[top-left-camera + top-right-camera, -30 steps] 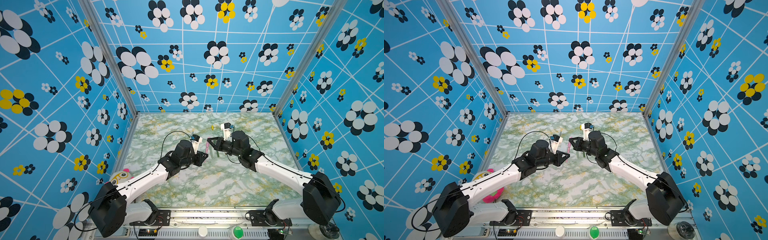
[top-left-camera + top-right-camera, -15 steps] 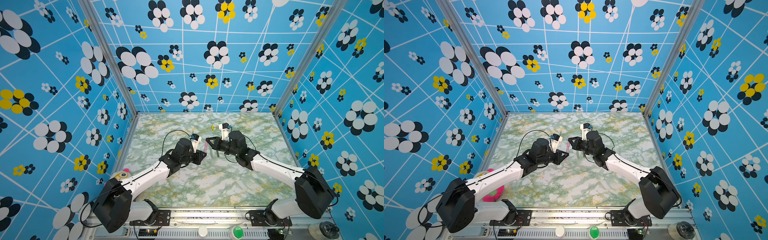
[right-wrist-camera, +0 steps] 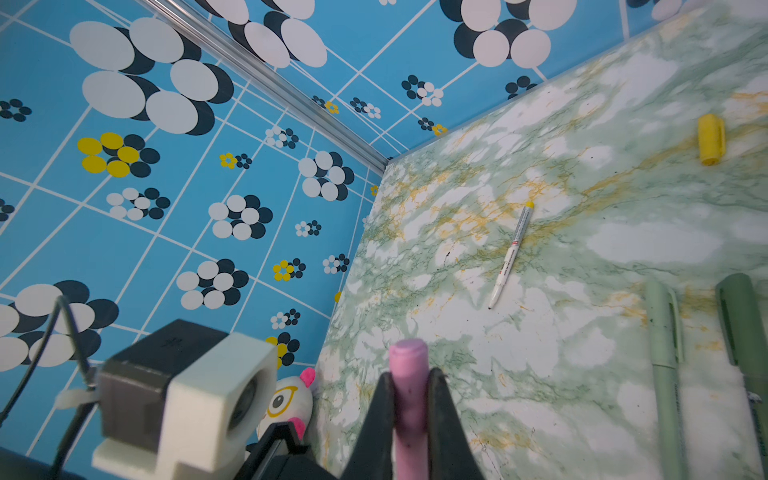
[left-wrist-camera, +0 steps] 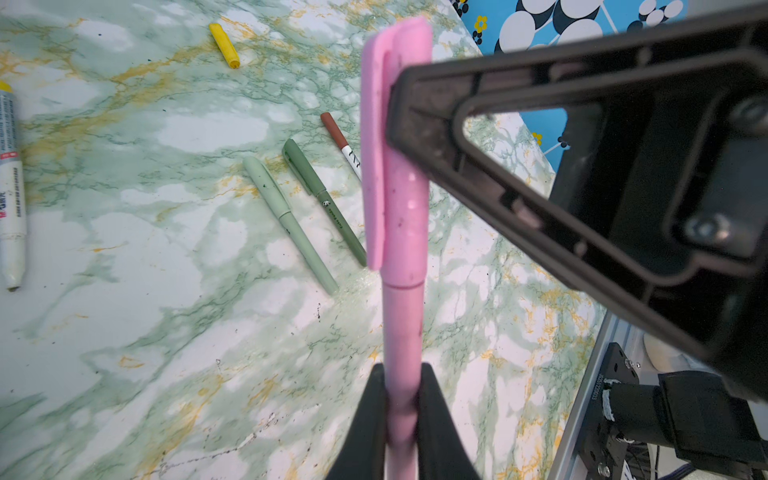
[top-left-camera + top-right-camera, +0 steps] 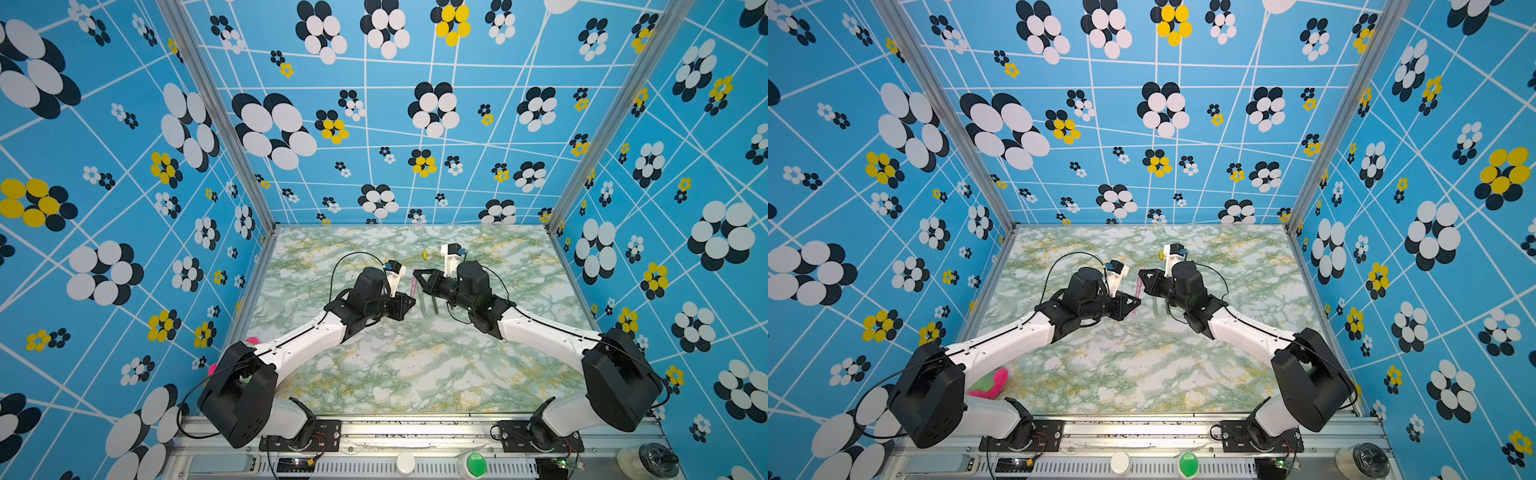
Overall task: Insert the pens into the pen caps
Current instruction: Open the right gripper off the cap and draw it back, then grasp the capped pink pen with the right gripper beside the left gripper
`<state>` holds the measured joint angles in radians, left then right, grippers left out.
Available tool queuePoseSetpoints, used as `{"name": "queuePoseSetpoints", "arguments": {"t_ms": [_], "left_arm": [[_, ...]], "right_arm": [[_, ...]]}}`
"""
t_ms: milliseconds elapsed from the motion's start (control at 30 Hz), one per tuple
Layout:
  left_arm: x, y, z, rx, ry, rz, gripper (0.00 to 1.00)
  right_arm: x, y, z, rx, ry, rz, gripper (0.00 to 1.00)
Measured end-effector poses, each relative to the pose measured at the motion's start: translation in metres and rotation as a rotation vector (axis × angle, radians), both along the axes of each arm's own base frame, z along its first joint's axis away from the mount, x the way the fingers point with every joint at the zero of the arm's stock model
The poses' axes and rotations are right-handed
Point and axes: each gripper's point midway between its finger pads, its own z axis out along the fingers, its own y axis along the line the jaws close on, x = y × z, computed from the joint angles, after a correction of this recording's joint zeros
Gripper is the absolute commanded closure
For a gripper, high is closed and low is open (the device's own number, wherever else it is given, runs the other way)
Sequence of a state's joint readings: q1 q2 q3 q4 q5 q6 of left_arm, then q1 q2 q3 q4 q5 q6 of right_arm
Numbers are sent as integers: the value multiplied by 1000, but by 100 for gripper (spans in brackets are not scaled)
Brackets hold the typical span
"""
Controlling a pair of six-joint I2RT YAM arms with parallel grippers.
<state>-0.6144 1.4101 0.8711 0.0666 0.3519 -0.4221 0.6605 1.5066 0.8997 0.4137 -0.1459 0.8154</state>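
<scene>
Arms, two. On the left, left arm (image 5: pixel 299 340): stretched low from the near left corner toward the middle of the worktop (image 5: pixel 415 374), left hand (image 4: pixel 401 388) pointing right, clamped tight on the body of the pink pen (image 4: pixel 402 328). On the right, right arm (image 5: pixel 540 332): stretched in from the near right, right hand (image 3: pixel 409 384) pointing left, clamped tight on the pink cap (image 4: pixel 395 166). Hands almost tip to tip at the centre, right one slightly farther, pen held clear of the worktop and running near to far.

Pens, five.
- Held: pink pen, cap sitting over its far end, seam between cap and body showing.
- Flat on the worktop just right of it, side by side, both capped: pale green pen (image 4: pixel 289 220) and dark green pen (image 4: pixel 324 199), partly under the right hand in both top views.
- Beside the dark green one: brown-marked white pen (image 4: pixel 336 133), brown cap on, partly hidden behind the pink cap in the left wrist view.
- Lying alone, uncapped: white-yellow pen (image 3: pixel 510 255), left of the yellow cap (image 3: pixel 711 139).

Caps, five. Four on pens: pink, pale green, dark green, brown. One loose: yellow cap, on the worktop far of the hands.

Other, one: plush toy (image 5: pixel 988 384), near left corner, by the left arm's base.
</scene>
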Motion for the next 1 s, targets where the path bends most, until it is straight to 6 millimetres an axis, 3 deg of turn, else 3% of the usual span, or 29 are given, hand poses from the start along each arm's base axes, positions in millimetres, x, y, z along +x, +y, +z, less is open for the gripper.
{"name": "queuePoseSetpoints", "arguments": {"t_ms": [133, 267, 400, 500, 600, 733, 1000], "left_arm": [[2, -3, 5, -22, -22, -4, 100], [4, -6, 19, -92, -99, -9, 100], [17, 7, 18, -129, -129, 76, 100], [16, 12, 9, -126, -108, 98, 100], [13, 12, 9, -132, -100, 104, 100], [10, 10, 18, -154, -108, 104, 100], [8, 4, 30, -195, -90, 88, 100]], "right_arm": [[1, -4, 13, -36, -13, 2, 92], [-2, -14, 34, -50, -19, 23, 74], [-25, -19, 63, -57, -34, 89, 63], [-37, -26, 95, -59, -96, 110, 58], [-48, -32, 111, -61, -139, 124, 54], [-53, -33, 106, -84, -143, 142, 53], [-49, -26, 57, -144, -47, 176, 56]]}}
